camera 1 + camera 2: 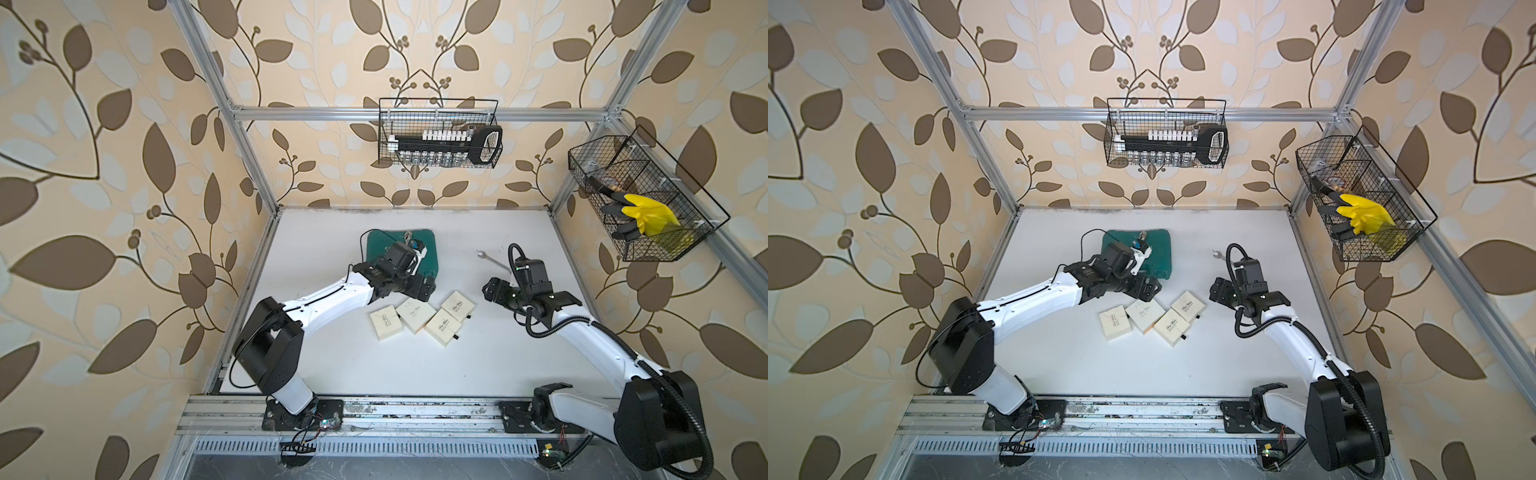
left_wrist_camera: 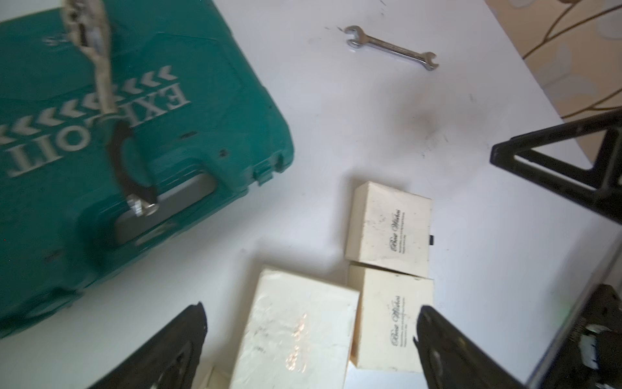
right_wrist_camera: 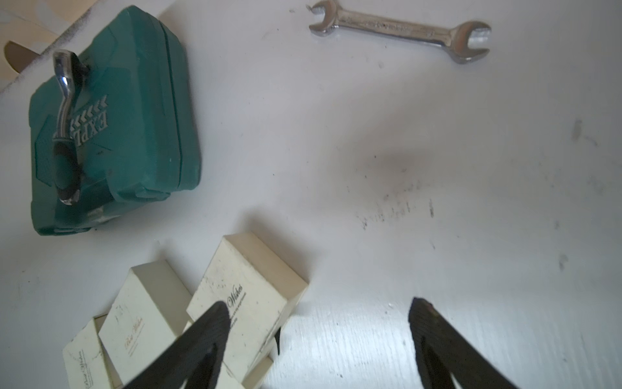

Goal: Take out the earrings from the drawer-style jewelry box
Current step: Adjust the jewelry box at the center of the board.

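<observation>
I take the white surface (image 1: 415, 374) first; two wire baskets hang on the walls, one (image 1: 386, 124) at the far side and one (image 1: 673, 249) on the right; a green tool case (image 3: 141, 111) lies shut at the far side, left of centre; my left fingers (image 2: 181, 340) are spread wide and empty, over the far-left edge of the box cluster; my right fingers (image 3: 205, 336) are also spread wide with nothing between them, just right of the cluster over bare surface; four cream boxes (image 1: 415, 315) huddle mid-surface, edges touching, drawers pushed in; a ratchet wrench (image 3: 65, 111) rests across the case lid; a spanner (image 3: 400, 28) lies on the far right, well apart from the boxes; small black pull tabs (image 2: 432, 239) poke out on their right sides; the earrings I cannot see, nor tell which box holds them.
</observation>
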### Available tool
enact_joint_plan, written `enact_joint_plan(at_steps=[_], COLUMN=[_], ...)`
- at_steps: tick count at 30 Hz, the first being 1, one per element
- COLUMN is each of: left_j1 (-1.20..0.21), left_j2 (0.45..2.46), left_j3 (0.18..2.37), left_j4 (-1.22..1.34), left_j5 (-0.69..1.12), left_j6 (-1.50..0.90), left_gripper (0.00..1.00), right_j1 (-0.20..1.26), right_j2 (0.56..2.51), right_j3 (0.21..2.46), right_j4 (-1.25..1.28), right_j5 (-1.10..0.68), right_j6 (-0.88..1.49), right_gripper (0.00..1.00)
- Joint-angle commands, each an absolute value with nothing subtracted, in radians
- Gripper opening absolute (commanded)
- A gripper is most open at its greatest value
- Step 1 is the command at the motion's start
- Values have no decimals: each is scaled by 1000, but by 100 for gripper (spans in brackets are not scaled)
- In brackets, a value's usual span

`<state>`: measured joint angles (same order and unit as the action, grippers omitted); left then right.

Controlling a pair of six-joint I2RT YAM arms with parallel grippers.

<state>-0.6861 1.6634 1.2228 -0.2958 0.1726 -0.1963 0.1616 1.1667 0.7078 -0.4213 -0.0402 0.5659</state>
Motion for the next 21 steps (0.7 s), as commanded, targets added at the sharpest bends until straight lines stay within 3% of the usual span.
enact_joint_plan(at_steps=[1,7,21], left_j1=[-680,-713,-732], left_j2=[1771,1972,2096], left_j3=[1360,1567,1583], left_j4=[-329,-394,-365], left_j5=[347,389,468], left_j6=[-182,-206,-298], left_gripper=[99,99,99], right_j1=[163,163,178], right_j2=[1152,1219,1406], right_j3=[691,690,728], right_j4=[-532,-543,-486], right_j5=[-4,-9,-99], right_j6=[587,587,578], right_gripper=[86,86,86])
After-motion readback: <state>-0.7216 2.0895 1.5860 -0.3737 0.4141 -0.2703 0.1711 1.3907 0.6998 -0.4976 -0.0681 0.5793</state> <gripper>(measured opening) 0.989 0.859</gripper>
